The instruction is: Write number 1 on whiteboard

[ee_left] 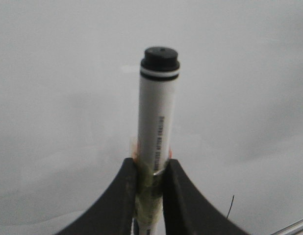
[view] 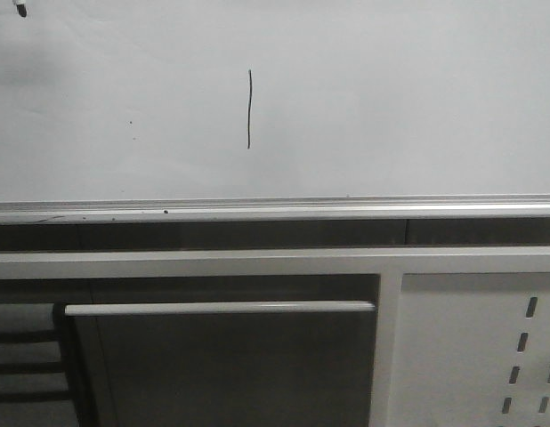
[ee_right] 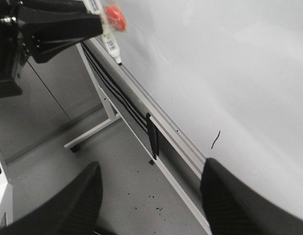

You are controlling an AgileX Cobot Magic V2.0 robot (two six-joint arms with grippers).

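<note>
The number 1 (view: 249, 108) is a thin vertical black stroke on the whiteboard (view: 391, 98), above its silver ledge (view: 275, 210). My left gripper (ee_left: 150, 164) is shut on a white marker (ee_left: 155, 117) with a black end, held off the board with the stroke (ee_left: 230, 206) beside it. In the front view only a dark bit of the marker (view: 21, 9) shows, at the top left corner, far left of the stroke. My right gripper (ee_right: 152, 165) is open and empty, beside the board's ledge. Its view shows the left gripper (ee_right: 58, 24), the marker (ee_right: 111, 41) and the stroke (ee_right: 215, 139).
Below the ledge are a dark gap, a white frame rail (view: 275, 263) and a white perforated panel with slanted slots (view: 489, 356) at the lower right. The right wrist view shows the board's stand leg (ee_right: 92, 129) and a grey speckled floor (ee_right: 127, 191).
</note>
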